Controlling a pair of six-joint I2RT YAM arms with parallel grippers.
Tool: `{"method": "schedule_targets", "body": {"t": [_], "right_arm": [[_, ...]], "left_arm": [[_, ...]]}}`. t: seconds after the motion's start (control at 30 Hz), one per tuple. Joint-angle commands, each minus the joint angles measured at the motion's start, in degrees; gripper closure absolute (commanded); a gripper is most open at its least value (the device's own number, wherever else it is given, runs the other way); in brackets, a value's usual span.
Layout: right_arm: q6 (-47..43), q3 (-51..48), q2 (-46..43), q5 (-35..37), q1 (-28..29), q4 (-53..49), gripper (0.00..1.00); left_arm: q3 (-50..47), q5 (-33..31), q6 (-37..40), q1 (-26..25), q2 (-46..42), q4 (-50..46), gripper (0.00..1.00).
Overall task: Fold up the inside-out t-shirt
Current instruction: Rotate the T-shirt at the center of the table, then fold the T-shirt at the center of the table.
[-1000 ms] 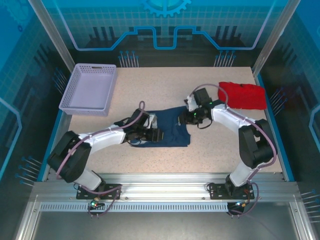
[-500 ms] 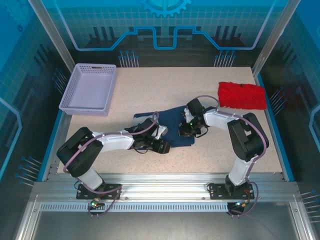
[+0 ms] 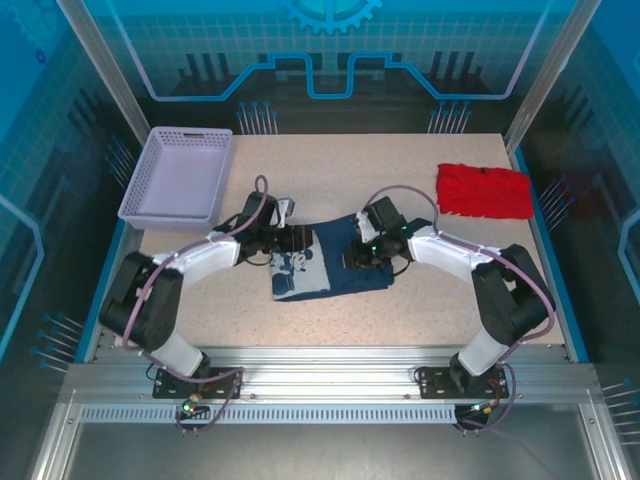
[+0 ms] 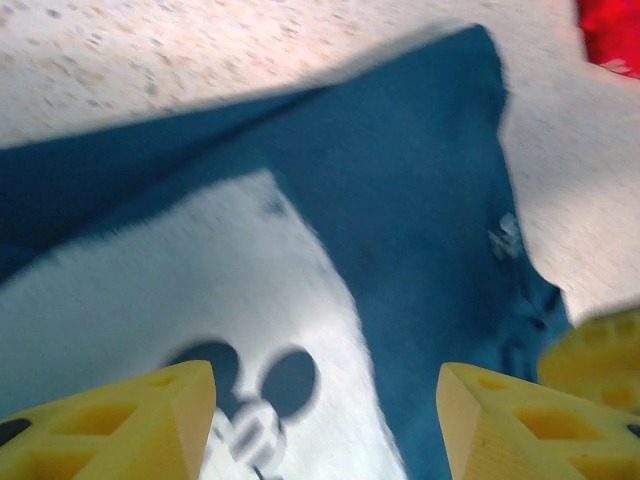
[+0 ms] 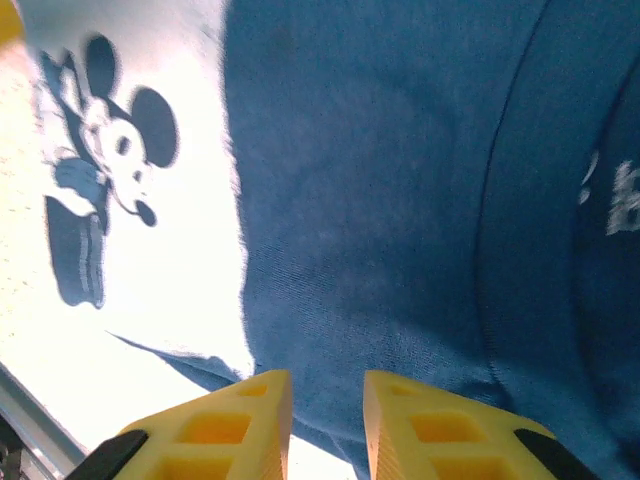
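The navy t-shirt [image 3: 345, 268] lies mid-frame on the desk [image 3: 330, 170], roughly folded with its white print [image 3: 297, 272] up; I'd say tidying folds are left. The left gripper [image 4: 322, 372] hangs spread above it. The right gripper [image 5: 322, 380] is nearly pressed together, and I cannot tell whether it is pinching cloth.

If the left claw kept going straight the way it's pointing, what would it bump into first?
The navy t-shirt, near the edge of its white cartoon print. The open left claw points at the cloth with nothing between, though how close is unclear.
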Motion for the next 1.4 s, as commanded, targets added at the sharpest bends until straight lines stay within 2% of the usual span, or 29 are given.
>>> {"method": "schedule_targets", "body": {"t": [0.0, 0.13, 0.3, 0.33, 0.43, 0.57, 0.67, 0.77, 0.83, 0.97, 1.07, 1.17, 1.37], "right_arm": [[3.29, -0.88, 3.93, 0.83, -0.10, -0.45, 0.75], [-0.01, -0.69, 7.37, 3.37, -2.11, -5.37, 0.76], [-7.43, 4.81, 11.34, 11.47, -5.57, -13.56, 0.75], [-8.97, 7.05, 12.72, 14.47, -5.73, -15.48, 0.75], [-11.03, 13.42, 16.53, 16.46, -6.89, -16.60, 0.75], [-11.81, 23.02, 20.24, 15.29, -7.84, -17.00, 0.75], [-13.41, 28.98, 20.59, 14.37, -8.13, -17.99, 0.74], [-14.60, 28.30, 16.40, 12.83, -8.57, -16.11, 0.70], [-14.24, 25.44, 13.45, 11.12, -10.01, -13.83, 0.65], [-10.75, 20.95, 11.58, 8.15, -15.91, -10.73, 0.45], [-8.44, 19.18, 11.87, 6.36, -18.77, -8.78, 0.30], [-8.10, 19.40, 13.01, 7.19, -19.43, -9.11, 0.25], [-7.07, 19.43, 15.47, 5.82, -19.42, -8.44, 0.25]], "left_arm": [[5.16, -2.01, -0.07, 2.55, 5.58, -5.43, 0.39], [6.09, -1.47, 1.59, 3.10, 10.17, -8.97, 0.39], [-3.73, 1.51, 0.22, 0.49, 4.68, -4.19, 0.39], [-6.04, 1.52, -0.21, -1.17, 2.80, -2.81, 0.38], [-12.37, -0.23, -3.43, -7.13, -2.85, 0.27, 0.38], [-17.83, -1.60, -9.01, -15.91, -8.85, 5.17, 0.38], [-18.46, 0.49, -8.58, -18.38, -12.17, 8.57, 0.36], [-16.57, -1.26, -4.80, -16.26, -15.56, 8.28, 0.34], [-13.99, -0.80, -4.35, -11.47, -15.25, 7.50, 0.34], [-5.91, 1.81, -3.59, -1.28, -7.32, 6.66, 0.32], [2.79, 3.76, -1.81, 2.74, 0.88, 3.46, 0.25], [10.53, 5.58, 0.12, 4.88, 8.82, 1.11, 0.20], [25.26, 7.21, 5.24, 5.37, 21.14, -7.93, 0.20]]}}
